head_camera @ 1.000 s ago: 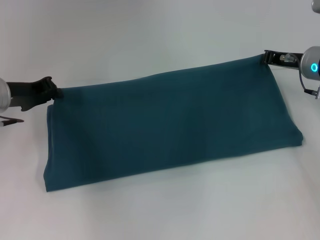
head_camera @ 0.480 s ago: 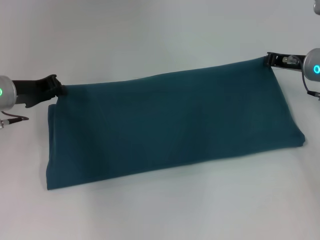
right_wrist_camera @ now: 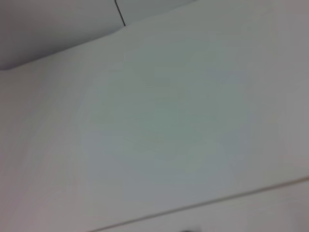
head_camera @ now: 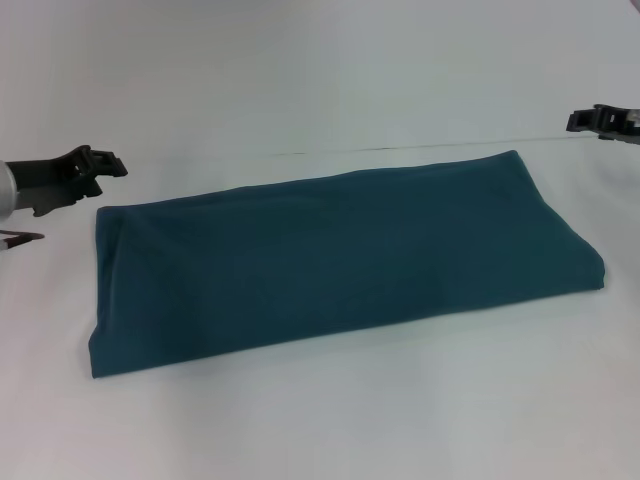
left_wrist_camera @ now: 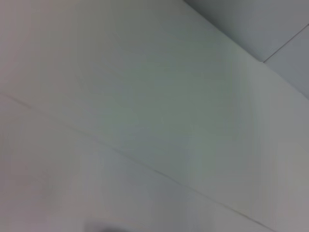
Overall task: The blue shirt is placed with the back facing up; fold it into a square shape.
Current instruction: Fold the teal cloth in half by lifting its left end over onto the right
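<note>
Left gripper (head_camera: 100, 165) now off the cloth: fingers spread, holding nothing, hovering just beyond the far-left corner of the blue shirt (head_camera: 340, 255). A second ago it was pinching that corner. Right gripper (head_camera: 600, 120) likewise released and pulled away toward the table's right edge, well apart from the far-right corner; its jaws are partly open and still opening. Both wrist views show bare white table (head_camera: 300, 70) only.

Shirt dropped flat mid-table as a long folded band, running left-near to right-far, plain side up. Far edge, held taut before, now lies settled.

Read: lengthwise fold is done and released. Still a rectangle, so a crosswise fold, end over end, looks needed.
</note>
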Action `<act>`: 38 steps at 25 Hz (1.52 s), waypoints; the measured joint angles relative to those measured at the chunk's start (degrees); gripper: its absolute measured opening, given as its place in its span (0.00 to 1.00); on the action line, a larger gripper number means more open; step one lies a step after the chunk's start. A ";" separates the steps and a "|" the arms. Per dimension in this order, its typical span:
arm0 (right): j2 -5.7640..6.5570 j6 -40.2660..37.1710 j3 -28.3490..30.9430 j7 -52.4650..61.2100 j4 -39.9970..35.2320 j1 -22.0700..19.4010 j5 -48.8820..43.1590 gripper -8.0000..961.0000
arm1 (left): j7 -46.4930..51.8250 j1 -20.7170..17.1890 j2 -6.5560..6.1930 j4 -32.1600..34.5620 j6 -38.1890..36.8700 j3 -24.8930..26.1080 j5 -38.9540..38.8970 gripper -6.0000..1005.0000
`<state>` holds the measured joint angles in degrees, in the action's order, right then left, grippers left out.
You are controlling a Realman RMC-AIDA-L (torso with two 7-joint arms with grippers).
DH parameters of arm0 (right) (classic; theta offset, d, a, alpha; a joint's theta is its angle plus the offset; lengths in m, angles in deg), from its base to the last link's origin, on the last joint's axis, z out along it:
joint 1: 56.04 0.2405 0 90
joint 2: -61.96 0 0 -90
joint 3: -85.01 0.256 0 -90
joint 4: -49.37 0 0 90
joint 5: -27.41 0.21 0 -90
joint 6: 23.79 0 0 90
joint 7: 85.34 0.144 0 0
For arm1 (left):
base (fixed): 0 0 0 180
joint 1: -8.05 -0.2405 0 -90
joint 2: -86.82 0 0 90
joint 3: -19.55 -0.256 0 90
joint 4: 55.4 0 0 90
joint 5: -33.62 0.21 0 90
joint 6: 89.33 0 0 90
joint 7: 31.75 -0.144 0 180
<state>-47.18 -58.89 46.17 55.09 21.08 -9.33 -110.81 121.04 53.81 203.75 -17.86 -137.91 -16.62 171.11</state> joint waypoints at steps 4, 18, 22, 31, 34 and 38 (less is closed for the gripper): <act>0.78 -9.87 1.49 1.38 -4.33 -3.78 3.90 0.38 | -1.12 -2.84 0.23 3.10 -3.76 -0.05 -4.91 0.41; -1.14 -52.65 6.08 -12.97 -8.26 -23.41 29.89 0.86 | -9.88 -17.29 2.29 5.54 -31.44 8.88 -22.29 0.73; -0.80 -58.55 7.19 -15.52 -6.06 -24.70 29.78 0.86 | -8.82 -20.91 3.00 3.96 -35.25 12.57 -23.02 0.74; -0.55 -59.07 7.10 -17.63 -5.79 -23.85 29.55 0.86 | -6.32 -24.73 4.23 -2.46 -36.79 15.57 -22.46 0.74; -0.54 -58.59 7.13 -18.06 -5.74 -23.54 29.58 0.86 | -5.88 -24.67 4.47 -4.31 -34.48 15.57 -22.49 0.74; -0.54 -57.71 7.25 -18.66 -5.41 -23.58 29.61 0.86 | -5.75 -24.02 4.70 -6.35 -30.17 15.42 -22.61 0.74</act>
<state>-47.73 -116.60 53.42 36.43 15.67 -32.90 -81.21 115.28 29.80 208.45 -24.21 -168.08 -1.20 148.50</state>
